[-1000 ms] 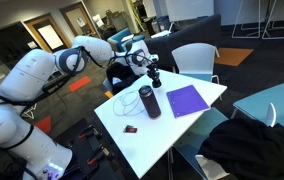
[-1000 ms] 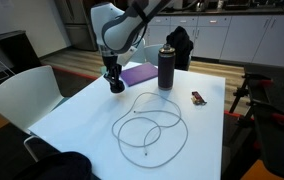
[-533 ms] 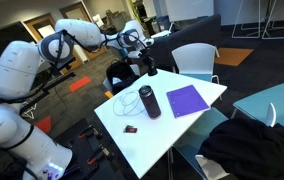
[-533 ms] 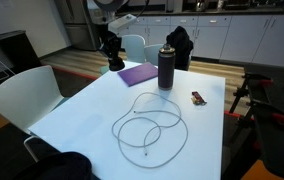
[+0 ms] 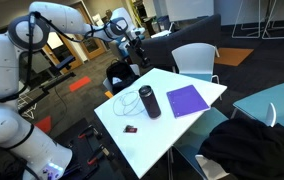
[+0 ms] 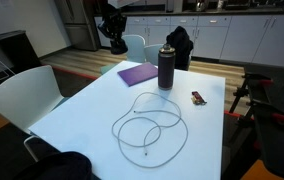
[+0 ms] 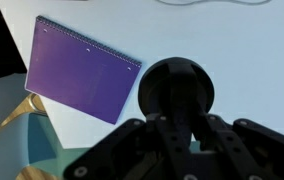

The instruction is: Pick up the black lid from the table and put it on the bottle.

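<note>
My gripper [image 7: 179,112] is shut on the black lid [image 7: 179,85], a round black cap held between the fingertips. In both exterior views the gripper [image 5: 134,52] [image 6: 112,40] hangs high above the white table's [image 5: 152,135] [image 6: 92,110] far edge, well above the tabletop. The dark bottle [image 5: 150,101] [image 6: 166,67] stands upright on the table, open-topped, to the side of and lower than the gripper. The bottle is out of the wrist view.
A purple notebook [image 5: 188,99] [image 6: 139,74] [image 7: 80,82] lies next to the bottle. A looped white cable [image 6: 147,127] lies mid-table. A small flat dark object with a red spot [image 6: 198,97] [image 5: 130,129] lies near an edge. White chairs [image 5: 195,60] [image 6: 22,95] stand around the table.
The arm has risen steadily from near the tabletop beside the notebook to high above the table's edge, carrying the lid. Bottle, notebook and cable have not moved.
</note>
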{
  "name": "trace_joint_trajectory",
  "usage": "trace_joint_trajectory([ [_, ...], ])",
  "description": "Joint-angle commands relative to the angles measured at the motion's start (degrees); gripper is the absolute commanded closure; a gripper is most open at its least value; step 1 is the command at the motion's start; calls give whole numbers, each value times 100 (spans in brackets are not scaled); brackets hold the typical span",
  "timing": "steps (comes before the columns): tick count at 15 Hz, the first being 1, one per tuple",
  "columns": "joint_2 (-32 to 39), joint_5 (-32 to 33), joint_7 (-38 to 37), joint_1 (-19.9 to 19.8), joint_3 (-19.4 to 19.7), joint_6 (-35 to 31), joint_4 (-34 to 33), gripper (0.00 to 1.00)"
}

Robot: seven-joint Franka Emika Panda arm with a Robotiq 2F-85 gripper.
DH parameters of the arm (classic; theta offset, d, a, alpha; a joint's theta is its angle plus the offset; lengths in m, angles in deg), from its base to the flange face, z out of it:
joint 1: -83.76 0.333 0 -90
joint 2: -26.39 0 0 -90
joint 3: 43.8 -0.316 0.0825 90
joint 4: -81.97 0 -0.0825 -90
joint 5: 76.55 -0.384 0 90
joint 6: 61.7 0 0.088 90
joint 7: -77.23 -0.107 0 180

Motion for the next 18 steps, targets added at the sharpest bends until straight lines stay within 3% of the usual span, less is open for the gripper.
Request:
trace_joint_trajectory([
  [1, -1024, 179, -766, 97, 209, -727, 1366, 94],
  [7, -2010, 249, -1522, -49, 376, -1074, 2743, 94],
  [8, -1486, 160, -1262, -127, 250, -876, 2045, 94],
  [9, -1571, 162, -1268, -159, 243, -877, 2164, 77],
  [12, -1513, 155, -1261, -174, 218, -878, 2121, 77],
  [13, -1500, 154, -1282, -168, 221, -749, 2059, 94],
  [18, -1844, 16, -1220, -276, 194, -715, 2444, 94],
])
